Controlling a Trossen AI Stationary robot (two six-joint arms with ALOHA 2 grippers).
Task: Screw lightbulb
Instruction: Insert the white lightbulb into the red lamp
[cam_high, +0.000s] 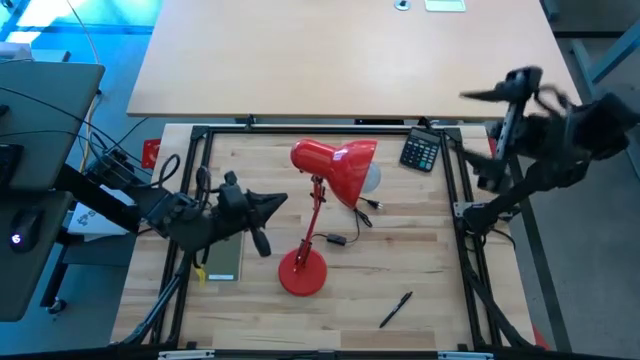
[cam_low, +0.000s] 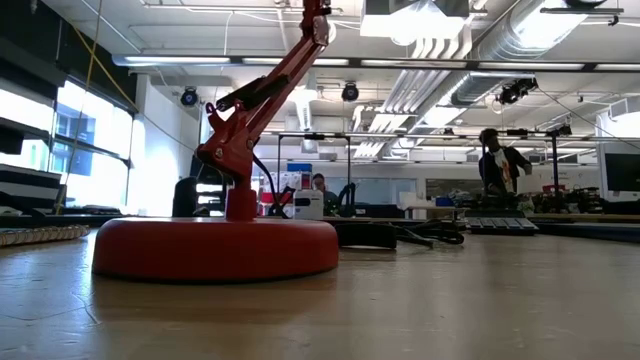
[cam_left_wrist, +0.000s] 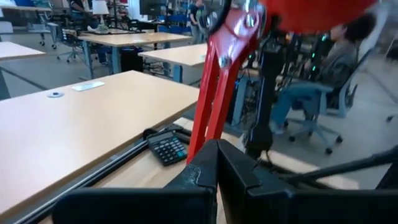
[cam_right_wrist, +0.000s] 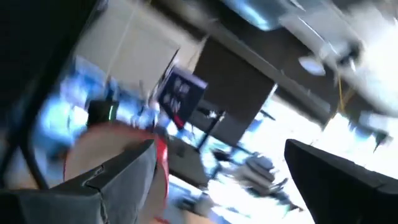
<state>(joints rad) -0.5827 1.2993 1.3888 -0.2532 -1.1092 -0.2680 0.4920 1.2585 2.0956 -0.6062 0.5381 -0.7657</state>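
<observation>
- Biggest thing first: the wooden table (cam_high: 420, 290) fills the middle of the high view, with the red desk lamp (cam_high: 322, 190) dead centre. Its round base sits lower centre and the shade tips toward the upper right. It looks top-heavy to me, so a sideways shove on that skinny arm could tip or slide the whole lamp.
- The right arm is way off at the right edge of the high view, past the table frame. The right gripper (cam_right_wrist: 217, 180) has its jaws spread wide with nothing between them. It has a long way to swing in, and I'd guess a fast sweep could clip the shade or the calculator (cam_high: 422, 151) at upper centre-right.
- The left gripper (cam_high: 275, 203) sits left of centre, just beside the lamp arm, jaws pressed together and empty. In its wrist view the red arm is right in front of the fingertips, so any forward nudge probably bumps it.
- The lightbulb (cam_high: 371, 179) shows as a pale bit peeking out under the shade's right rim, centre of the high view. I can't tell if it's seated in the socket or only resting there. If it's loose, a knock to the shade might drop it.
- The black pen (cam_high: 396, 309) lies lower right of centre, well apart, so it's low risk.
</observation>
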